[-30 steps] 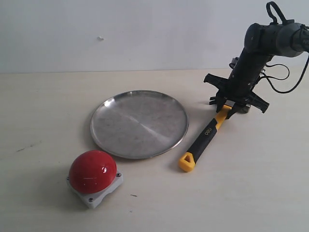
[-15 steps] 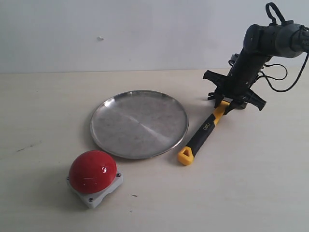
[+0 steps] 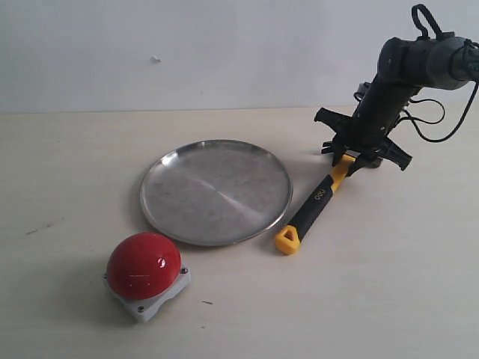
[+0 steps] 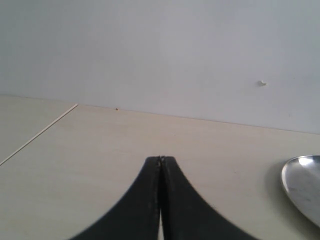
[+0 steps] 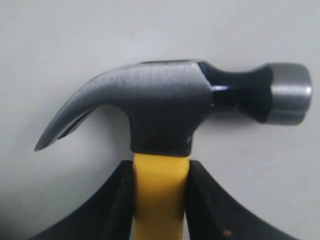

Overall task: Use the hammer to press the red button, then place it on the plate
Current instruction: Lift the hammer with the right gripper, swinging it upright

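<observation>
The pale surface carries the plate centrally, the red button near its front edge, and the hammer toward its right edge.

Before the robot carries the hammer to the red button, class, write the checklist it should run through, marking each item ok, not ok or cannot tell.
1. Grip: ok; the right gripper has its jaws clamped on the hammer at the yellow neck, just under the head.
2. Hammer lifted off the table: cannot tell; the handle end sits low.
3. Access to the button: ok; nothing on or against it.
4. Room on the plate: ok; nothing lies in it.
5. The left gripper: ok; jaws shut, holding nothing.
</observation>
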